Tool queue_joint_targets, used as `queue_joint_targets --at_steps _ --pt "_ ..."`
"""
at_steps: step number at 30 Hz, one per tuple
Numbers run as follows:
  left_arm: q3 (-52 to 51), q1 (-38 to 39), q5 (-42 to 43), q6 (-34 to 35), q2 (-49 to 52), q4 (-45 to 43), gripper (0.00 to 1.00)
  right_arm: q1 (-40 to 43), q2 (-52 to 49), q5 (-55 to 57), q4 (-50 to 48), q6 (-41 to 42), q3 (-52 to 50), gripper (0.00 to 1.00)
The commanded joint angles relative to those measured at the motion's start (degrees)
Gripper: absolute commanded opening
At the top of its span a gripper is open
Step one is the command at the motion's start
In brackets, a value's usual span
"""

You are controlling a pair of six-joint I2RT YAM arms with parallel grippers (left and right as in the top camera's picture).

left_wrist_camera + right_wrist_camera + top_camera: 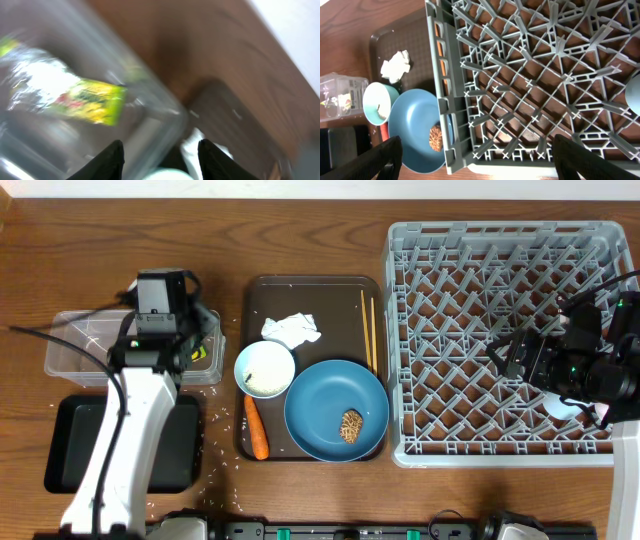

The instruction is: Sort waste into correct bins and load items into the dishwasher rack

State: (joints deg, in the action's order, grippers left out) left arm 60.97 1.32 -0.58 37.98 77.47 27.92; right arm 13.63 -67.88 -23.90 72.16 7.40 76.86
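Left gripper (161, 152) jaws stood apart and empty just above the clear tub (75, 345), where the green-yellow wrapper (92, 100) lay sorted as waste, while the right gripper (477, 150), wide apart and empty, hovered over the dishwasher rack (530, 65).

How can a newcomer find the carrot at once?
Start at the dark brown tray left of the grey rack. Along its lower left edge, beside the blue plate, lies the carrot. It is the only long orange thing there.
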Motion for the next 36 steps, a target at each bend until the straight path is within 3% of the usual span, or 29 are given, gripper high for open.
queue_joint_targets --at_steps 1,3,7,21,31,32,36 --pt "2.27 4.72 8.85 -24.41 -1.81 -0.90 0.60 -0.33 0.04 0.17 -0.39 -0.85 0.17 0.89" --pt "2.25 8.63 9.16 -35.78 -0.74 -0.55 0.64 -0.33 0.04 0.15 -0.61 -0.83 0.17 0.90" --pt "2.21 14.56 9.11 -48.48 4.17 -1.18 0.72 -0.33 0.04 0.15 -0.61 -0.83 0.17 0.90" --pt "2.21 19.91 9.11 -54.80 26.49 -17.09 0.72 -0.33 0.04 0.13 0.72 -0.81 0.17 0.92" --pt "2.21 20.02 8.87 -56.00 33.42 -19.10 0.56 -0.33 0.04 0.13 0.85 -0.81 0.17 0.93" --pt "2.21 20.02 8.68 -56.00 33.77 -19.19 0.52 -0.33 0.04 0.13 0.85 -0.81 0.17 0.93" --pt "2.29 20.02 7.21 -55.93 33.40 -19.74 0.21 -0.33 0.04 0.13 0.87 -0.81 0.17 0.93"
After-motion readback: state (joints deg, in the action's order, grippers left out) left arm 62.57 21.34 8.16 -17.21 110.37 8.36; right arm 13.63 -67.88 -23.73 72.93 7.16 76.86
